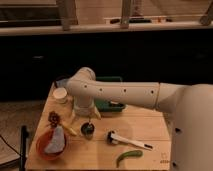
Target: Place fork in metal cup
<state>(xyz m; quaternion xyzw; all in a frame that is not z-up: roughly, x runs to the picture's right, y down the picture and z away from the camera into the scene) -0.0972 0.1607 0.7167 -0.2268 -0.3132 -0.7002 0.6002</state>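
Observation:
The metal cup point(88, 131) stands on the wooden table point(145, 125), left of centre, small and shiny with a dark inside. A thin greyish sliver, the fork point(89, 123), rises upright from the cup's mouth. My gripper point(85, 118) hangs straight above the cup at the end of the white arm, which reaches in from the right. It is open, with one finger on each side of the fork's top. I cannot tell whether a finger touches the fork.
An orange bowl point(44, 149) holding a pale cloth sits at the front left. A small white cup point(61, 95) and a green tray point(111, 104) stand at the back. A white-handled black-headed tool point(128, 142) and a green pepper point(129, 156) lie at the front right.

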